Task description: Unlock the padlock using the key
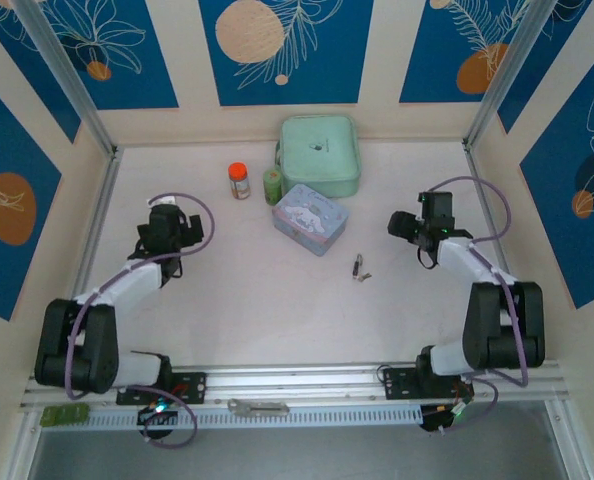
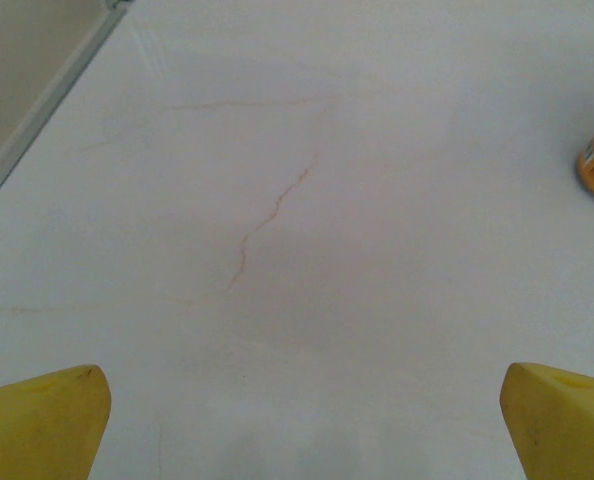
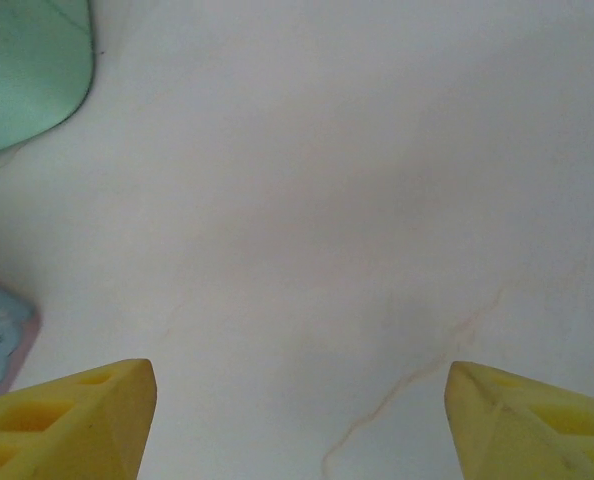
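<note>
Broadly, the white counter (image 1: 237,300) carries a mint-green zip case (image 1: 319,155) at the back, its small dark mark too tiny to read, and just in front of it a pale blue tin (image 1: 310,218) with a cartoon figure on the lid. The left pincer (image 2: 302,420) and right pincer (image 3: 297,420) both gape released over bare counter, grasping nothing, while an orange-capped jar (image 1: 239,181) and a smaller green jar (image 1: 273,185) stand left of the tin, labels illegible. Smallest, the dark padlock (image 1: 357,265) lies near the tin's front right, the thin grey key (image 1: 366,276) touching or just beside it.
</note>
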`<state>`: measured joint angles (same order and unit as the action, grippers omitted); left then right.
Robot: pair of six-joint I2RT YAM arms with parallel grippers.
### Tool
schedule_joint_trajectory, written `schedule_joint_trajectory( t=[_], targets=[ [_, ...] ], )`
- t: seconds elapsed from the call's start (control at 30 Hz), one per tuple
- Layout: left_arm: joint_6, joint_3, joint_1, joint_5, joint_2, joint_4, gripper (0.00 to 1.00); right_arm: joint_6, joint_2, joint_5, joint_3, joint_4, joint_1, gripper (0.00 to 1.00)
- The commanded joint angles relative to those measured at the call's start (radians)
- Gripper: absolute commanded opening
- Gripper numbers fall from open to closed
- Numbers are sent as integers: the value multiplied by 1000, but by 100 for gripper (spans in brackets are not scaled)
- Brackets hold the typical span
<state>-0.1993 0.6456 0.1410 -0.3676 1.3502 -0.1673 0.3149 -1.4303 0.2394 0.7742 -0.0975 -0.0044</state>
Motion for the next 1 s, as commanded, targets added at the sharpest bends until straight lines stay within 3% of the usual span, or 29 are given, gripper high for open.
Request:
schedule_joint_trajectory(
  t=[0.0, 0.27, 0.33, 0.4, 0.47, 0.97],
  targets=[
    [108, -31, -13, 15, 29, -183, 99, -107, -65, 15, -67, 239, 0, 77],
    [245, -142, -14, 91, 59, -428, 99, -174, -62, -117, -229, 650, -12, 75],
    [256, -204, -14, 137, 88, -552, 99, -200, -64, -118, -272, 729, 6, 84],
    [266, -275, -14, 159, 155, -740, 99, -202, -69, -118, -322, 822, 7, 99],
    [264, -324, -15, 139, 232, -911, 99, -192, -100, -93, -369, 943, 9, 99],
    [232, -288, -28, 110, 222, -822, 99, -201, -91, -71, -366, 920, 20, 99]
  ],
)
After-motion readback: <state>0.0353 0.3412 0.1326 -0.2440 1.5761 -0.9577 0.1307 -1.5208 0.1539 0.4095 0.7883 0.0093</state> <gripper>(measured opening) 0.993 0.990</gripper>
